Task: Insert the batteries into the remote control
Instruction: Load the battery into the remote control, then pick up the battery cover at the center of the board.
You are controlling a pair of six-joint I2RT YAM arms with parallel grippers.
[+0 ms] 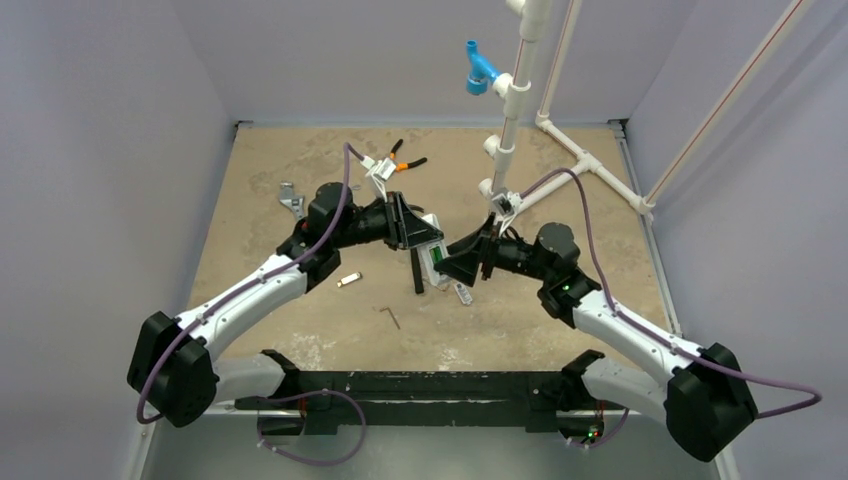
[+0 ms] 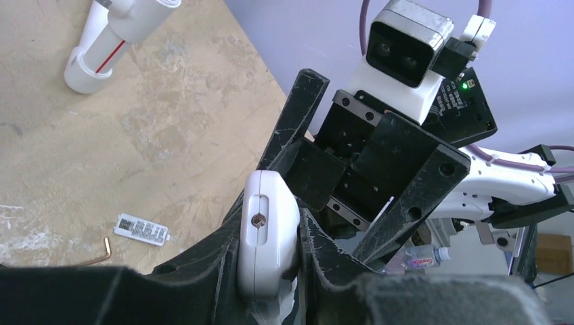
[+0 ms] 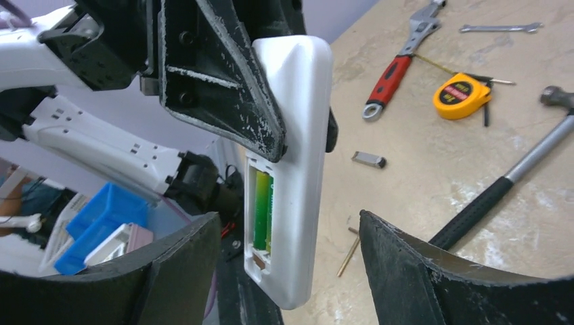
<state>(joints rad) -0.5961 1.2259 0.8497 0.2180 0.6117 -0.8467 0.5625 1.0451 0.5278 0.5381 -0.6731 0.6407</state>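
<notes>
My left gripper [image 2: 269,220] is shut on one end of the white remote control [image 2: 267,250] and holds it off the table, its open back turned to the right arm. In the right wrist view the remote control [image 3: 301,142] hangs upright, and two green batteries [image 3: 262,210] sit side by side in its open compartment. My right gripper [image 3: 290,227] is open, one finger on each side of the remote's lower end and neither touching it. From above, the left gripper [image 1: 420,238] and right gripper [image 1: 464,262] meet at the remote control [image 1: 434,262] over mid-table.
A hammer [image 3: 504,179], yellow tape measure [image 3: 462,96], red-handled wrench [image 3: 391,80], small silver clip [image 3: 369,160] and hex key [image 3: 349,254] lie on the table. A labelled flat piece [image 2: 141,229] lies below the remote. A white pipe frame [image 1: 518,130] stands at the back right.
</notes>
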